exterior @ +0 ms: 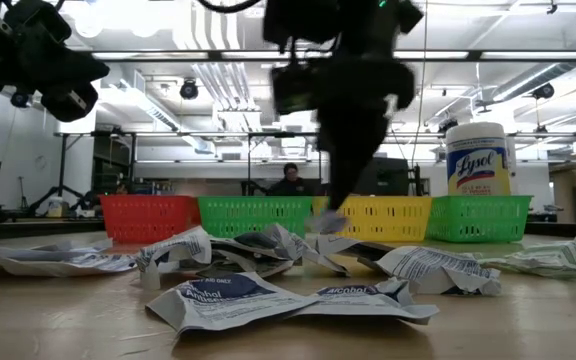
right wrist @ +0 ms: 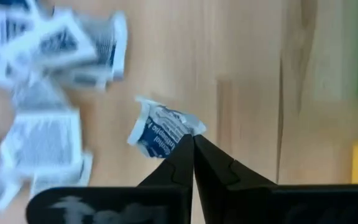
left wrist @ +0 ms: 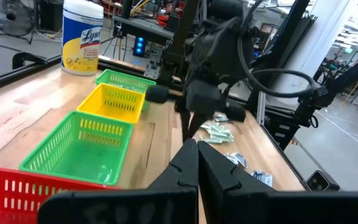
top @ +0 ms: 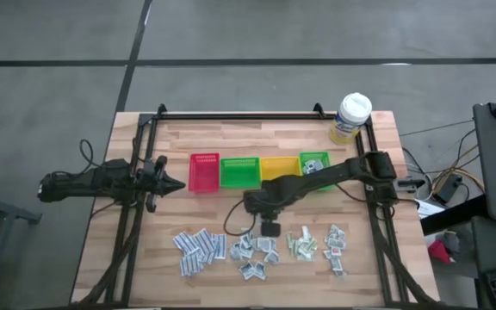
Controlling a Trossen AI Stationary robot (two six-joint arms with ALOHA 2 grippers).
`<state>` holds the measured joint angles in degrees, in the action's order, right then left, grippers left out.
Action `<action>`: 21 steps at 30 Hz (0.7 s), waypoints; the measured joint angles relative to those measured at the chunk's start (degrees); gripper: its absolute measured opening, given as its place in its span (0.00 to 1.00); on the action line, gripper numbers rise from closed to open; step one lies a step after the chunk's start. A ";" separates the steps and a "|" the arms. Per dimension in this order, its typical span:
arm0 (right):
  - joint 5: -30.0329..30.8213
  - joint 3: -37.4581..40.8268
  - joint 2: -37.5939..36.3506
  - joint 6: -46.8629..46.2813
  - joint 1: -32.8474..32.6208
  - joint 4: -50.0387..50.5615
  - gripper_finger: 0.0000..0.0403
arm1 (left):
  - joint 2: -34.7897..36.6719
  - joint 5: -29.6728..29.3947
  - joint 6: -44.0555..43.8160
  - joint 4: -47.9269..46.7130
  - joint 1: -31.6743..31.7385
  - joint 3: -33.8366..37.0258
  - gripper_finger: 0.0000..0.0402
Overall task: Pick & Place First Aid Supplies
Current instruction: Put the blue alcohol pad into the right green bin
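Red bin (top: 204,172), two green bins (top: 239,172), yellow bin (top: 279,167) in between. Yellow wipes tub (top: 350,119), white lid. White-and-blue sachets (top: 199,248) with tiny print. Pale green sachets (top: 302,245). Light brown striped wooden table (top: 257,138).

occluded: we lose part of the grey sachets (top: 257,250) under the right claw (top: 271,229) in high view | cut off: red bin (left wrist: 17,193) at left wrist frame edge | blurred: sachet pile (right wrist: 39,93) print unreadable | too small: green bin (top: 314,162) contents
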<state>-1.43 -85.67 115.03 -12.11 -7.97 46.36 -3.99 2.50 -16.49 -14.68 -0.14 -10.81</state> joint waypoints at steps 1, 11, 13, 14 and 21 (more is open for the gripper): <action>0.14 0.00 -0.78 -0.68 -0.04 2.15 0.02 | 0.00 0.00 0.00 0.00 0.00 0.00 0.00; 7.09 0.00 -7.25 -10.15 -1.06 24.89 0.02 | 0.00 0.00 -0.02 -0.39 0.02 0.00 0.00; 8.65 0.00 -8.19 -11.98 -1.03 28.93 0.02 | 0.00 -0.02 -0.02 -0.39 0.00 0.00 0.00; 9.35 0.00 -8.58 -13.11 -1.05 30.74 0.02 | -0.01 -0.01 -0.06 -0.39 0.02 0.01 0.00; 15.95 0.21 -10.65 -20.46 -1.02 41.46 0.02 | 0.00 0.00 -0.15 -0.38 0.02 0.01 0.00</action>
<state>14.52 -85.46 104.38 -32.57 -8.99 87.82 -3.99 2.50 -16.64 -15.06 -0.13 -10.80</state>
